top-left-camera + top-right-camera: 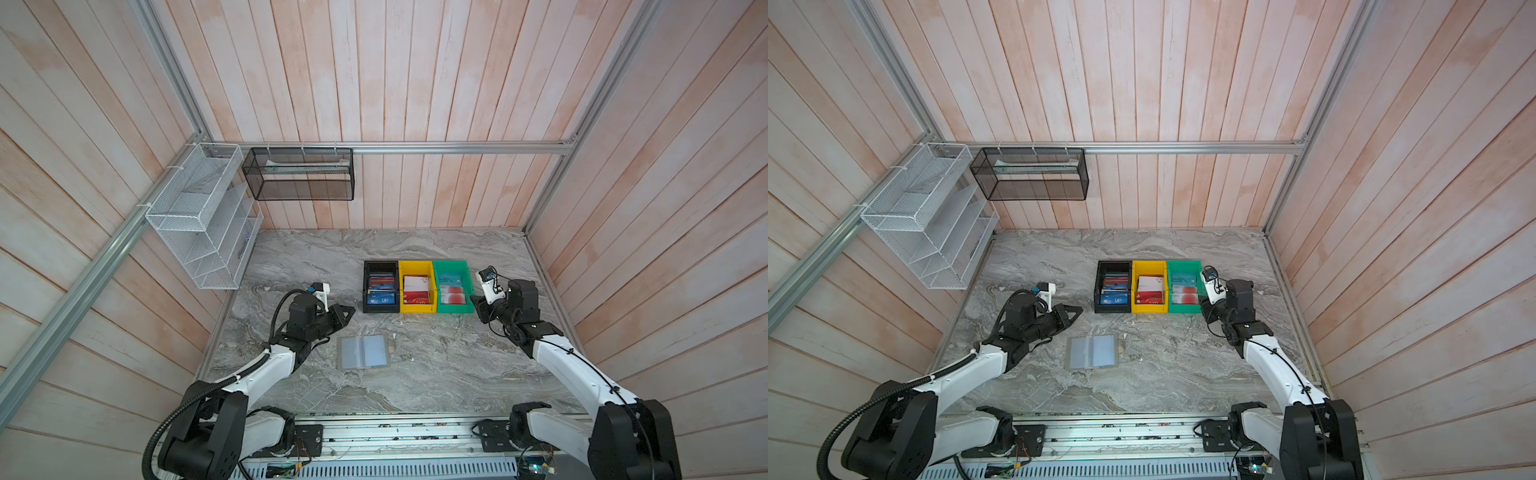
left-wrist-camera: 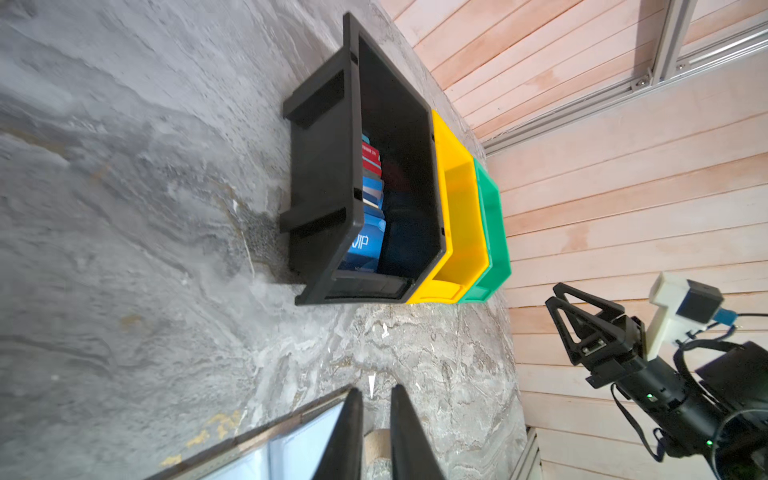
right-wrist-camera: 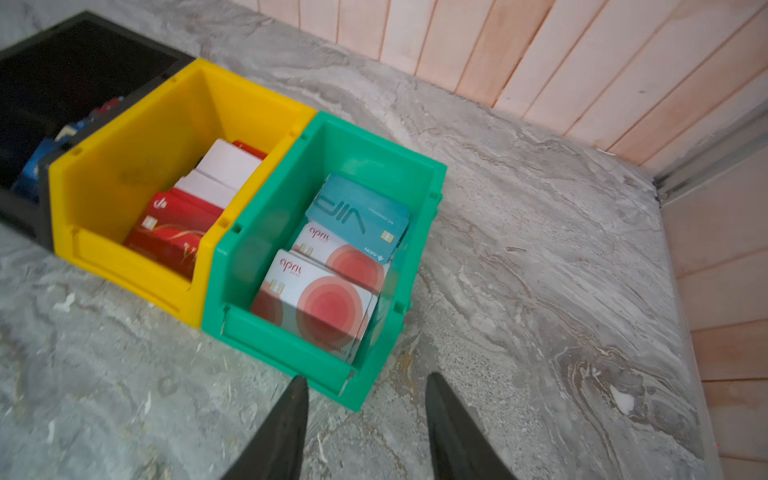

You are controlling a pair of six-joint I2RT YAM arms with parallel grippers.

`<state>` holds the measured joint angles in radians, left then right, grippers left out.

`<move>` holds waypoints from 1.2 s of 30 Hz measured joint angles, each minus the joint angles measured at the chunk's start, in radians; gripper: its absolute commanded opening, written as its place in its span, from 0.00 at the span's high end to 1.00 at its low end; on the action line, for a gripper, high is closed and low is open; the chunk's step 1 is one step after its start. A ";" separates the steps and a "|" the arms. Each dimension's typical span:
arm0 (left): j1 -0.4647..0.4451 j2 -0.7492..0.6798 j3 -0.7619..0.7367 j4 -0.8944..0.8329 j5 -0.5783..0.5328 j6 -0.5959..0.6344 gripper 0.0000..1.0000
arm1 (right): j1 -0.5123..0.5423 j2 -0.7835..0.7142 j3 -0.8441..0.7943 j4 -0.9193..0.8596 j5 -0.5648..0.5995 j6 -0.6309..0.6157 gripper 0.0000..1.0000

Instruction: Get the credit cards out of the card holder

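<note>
black left gripper [image 2: 376, 390] barely parted, empty; right gripper [image 3: 368, 376] wide, empty. grey-beige booklet card holder [image 1: 363, 352] lies open, lower centre of a top view. thin plastic credit cards [image 3: 328, 307] in green plastic bin [image 3: 282, 357]: likely stiff, slick; you pinch edges.

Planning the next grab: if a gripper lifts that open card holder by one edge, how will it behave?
The card holder lies open like a thin booklet, so it probably sags at its fold. Its clear sleeves look glossy, likely slippery. Flat on the table, its edge may be hard to catch.
</note>
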<state>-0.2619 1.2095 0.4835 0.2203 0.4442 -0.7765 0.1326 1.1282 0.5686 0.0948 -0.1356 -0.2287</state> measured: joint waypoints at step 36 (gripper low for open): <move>0.254 -0.045 -0.232 0.503 -0.557 0.706 0.34 | -0.105 0.340 -0.217 0.856 0.058 0.128 0.49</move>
<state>-0.0074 1.1648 0.2520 0.7231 -0.1123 -0.0704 0.0273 1.4677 0.3519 0.9508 -0.0780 -0.1005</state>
